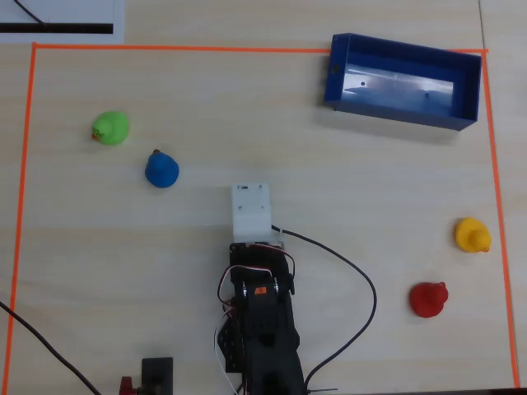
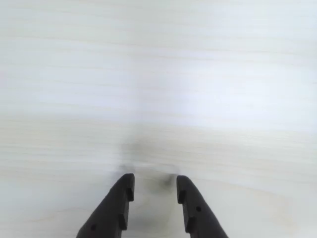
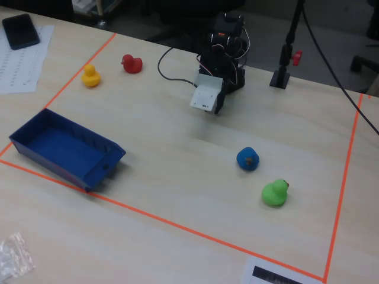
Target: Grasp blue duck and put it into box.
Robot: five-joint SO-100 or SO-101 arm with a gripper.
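1. The table is pale wood, with an orange tape line marking a large rectangle; all the toys and the box lie inside it.
2. The arm stands at the near middle edge in the overhead view, its white wrist block reaching toward the centre.
3. The box, dark blue and open-topped, sits in the far right corner in the overhead view, close to the tape on two sides, with nothing inside.
4. The gripper hangs over bare wood in the wrist view. Its two dark fingers stand a little apart, with a narrow gap between the tips, holding nothing and touching no toy.
5. The blue duck rests left of the wrist block in the overhead view, well apart from the gripper, with open table between them.
6. The green duck sits just beyond the blue duck, farther left.
7. The yellow duck and red duck lie near the right tape, near each other and nearer than the box.
8. The stretch from blue duck to box is clear wood.
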